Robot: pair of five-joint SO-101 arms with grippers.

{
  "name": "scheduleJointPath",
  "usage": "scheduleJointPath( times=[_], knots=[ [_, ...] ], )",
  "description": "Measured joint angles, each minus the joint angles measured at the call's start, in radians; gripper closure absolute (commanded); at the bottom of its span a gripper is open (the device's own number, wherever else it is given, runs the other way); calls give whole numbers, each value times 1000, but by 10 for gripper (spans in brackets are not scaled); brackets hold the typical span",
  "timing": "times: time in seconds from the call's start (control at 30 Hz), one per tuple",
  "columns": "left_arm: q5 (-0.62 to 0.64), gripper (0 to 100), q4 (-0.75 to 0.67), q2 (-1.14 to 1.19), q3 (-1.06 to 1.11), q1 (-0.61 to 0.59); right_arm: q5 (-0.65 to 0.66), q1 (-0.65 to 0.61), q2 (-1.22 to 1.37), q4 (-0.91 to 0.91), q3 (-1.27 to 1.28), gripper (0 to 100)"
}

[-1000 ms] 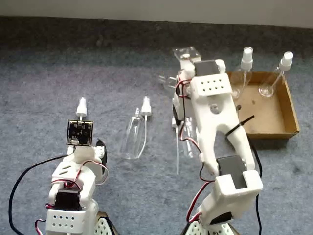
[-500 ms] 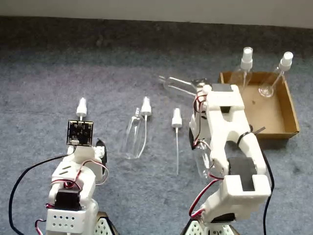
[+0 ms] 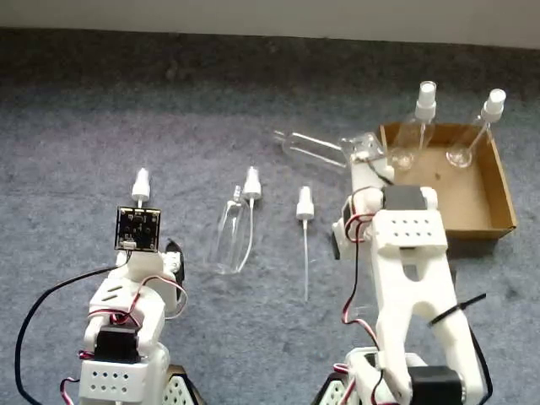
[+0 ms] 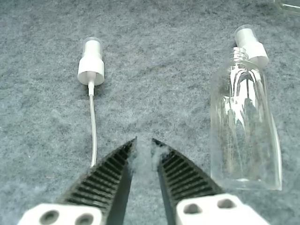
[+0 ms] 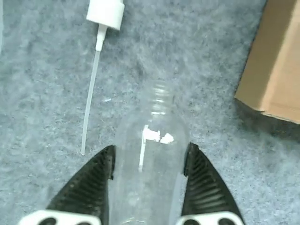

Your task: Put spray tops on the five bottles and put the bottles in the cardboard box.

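Grey carpet (image 3: 101, 118) under everything.

Right gripper (image 5: 151, 149) is pinching a clear held bottle (image 5: 148, 164) by the body, with the jaws against both sides. It has no top on and the neck points away from the wrist. In the high view it is mostly hidden by the right arm (image 3: 409, 253), centre-right of frame, lower down than the cardboard box (image 3: 499, 190).

The box sits upper right. Two bottles stand inside along its far wall, each with a spray top on: left boxed bottle (image 3: 418, 135) and right boxed bottle (image 3: 472, 139).

Left gripper (image 4: 144, 140) has its jaws slightly apart with nothing between them, low over the carpet. Left arm (image 3: 126, 312) is lower left in the high view. Just ahead of the gripper lies a loose spray top (image 4: 90, 61), its dip tube trailing back alongside one jaw.

Beside that is a lying bottle (image 4: 246, 126) with a loose spray top (image 4: 251, 44) beside it, its tube outside the bottle.

Third loose spray top (image 3: 305, 205) is at frame centre, between the lying bottle and the right arm, tube running toward the bottom edge.

Spare bottle (image 3: 310, 148) has no top and lies on its side at upper centre, left of the box.
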Motion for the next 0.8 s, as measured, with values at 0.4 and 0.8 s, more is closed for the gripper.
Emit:
scheduleJointPath(
  times=[0.4, 0.8],
  knots=[
    [0, 993, 0, 0, 0, 0, 0, 0, -127, -256, 315, 905],
    [0, 993, 0, 0, 0, 0, 0, 0, -133, -265, 328, 846]
  ],
)
